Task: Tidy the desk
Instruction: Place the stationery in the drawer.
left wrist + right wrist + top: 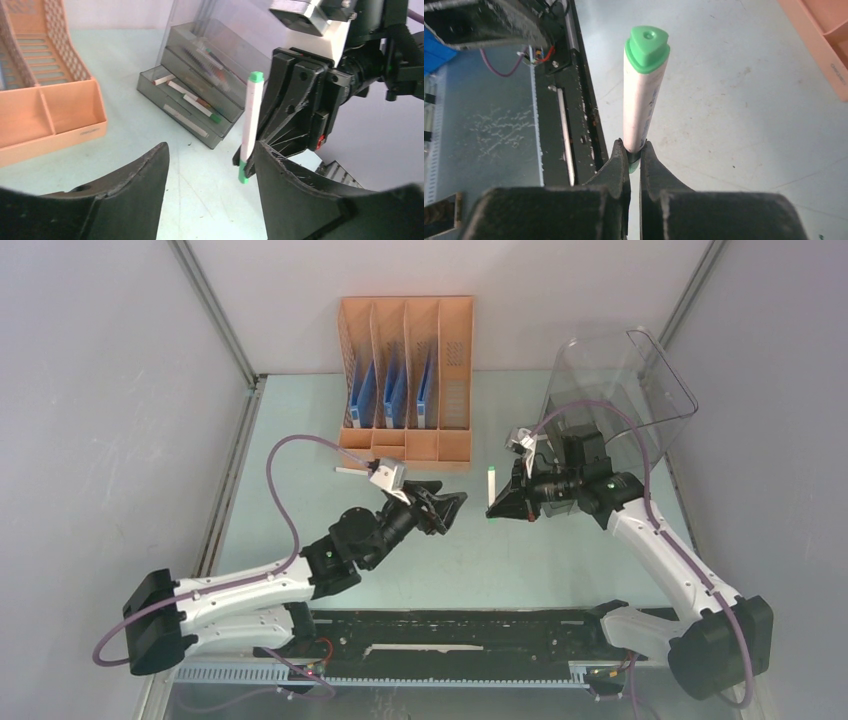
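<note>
Judging by how things lie, the step in hand is stowing one stray item, and doing it well starts with the surface: it should be crossed high enough that nothing drags on it. The orange file rack stands at its far edge. The clear drawer bin to the right of that rack, whose trays hold a few pens, seems the likely home, so the carry should swing away from the rack rather than toward it. The left pincer, in front of the rack's middle, stands wide and holds nothing. It would do best to back straight off, since one finger sits just beside what the other arm holds. The right pincer, in front of the rack's right corner, is clamped on the white marker at its bottom end only, with the marker upright. Such a low pinch may let it pivot, so slow wrist turns are wise. As for the surface, it spreads from the rack toward the arm bases as a pale mint-green sheet, flat and matte, with grey walls around it, a black rail on the side opposite the rack, and faint scuffs and specks visible close up.
</note>
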`<control>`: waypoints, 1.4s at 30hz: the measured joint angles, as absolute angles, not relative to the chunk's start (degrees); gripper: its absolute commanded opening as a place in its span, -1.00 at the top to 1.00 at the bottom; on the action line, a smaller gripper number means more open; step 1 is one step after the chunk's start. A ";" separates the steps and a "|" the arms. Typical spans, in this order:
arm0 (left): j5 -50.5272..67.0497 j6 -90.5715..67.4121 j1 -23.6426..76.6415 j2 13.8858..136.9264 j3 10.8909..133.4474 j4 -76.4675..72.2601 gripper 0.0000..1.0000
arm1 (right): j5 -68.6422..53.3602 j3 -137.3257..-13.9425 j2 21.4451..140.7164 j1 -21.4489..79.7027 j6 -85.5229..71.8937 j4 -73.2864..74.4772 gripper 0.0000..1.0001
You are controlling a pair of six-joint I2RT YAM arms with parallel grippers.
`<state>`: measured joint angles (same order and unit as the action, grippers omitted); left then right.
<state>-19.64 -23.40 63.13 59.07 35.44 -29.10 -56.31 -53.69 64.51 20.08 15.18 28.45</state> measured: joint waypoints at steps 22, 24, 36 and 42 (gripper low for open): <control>-36.84 -21.52 63.00 47.35 23.22 -27.62 -0.98 | -30.39 -53.95 64.58 20.27 24.29 31.40 1.00; -37.65 -21.56 62.98 47.20 22.72 -27.05 -0.99 | -27.18 -53.95 65.80 20.29 24.05 30.68 1.00; -40.32 -22.55 62.11 47.18 21.30 -25.98 -1.00 | -4.82 -53.98 75.55 21.85 22.13 26.13 0.97; -40.40 -23.44 61.54 46.78 20.67 -25.98 -1.00 | 5.74 -53.98 78.81 22.87 20.25 23.62 0.93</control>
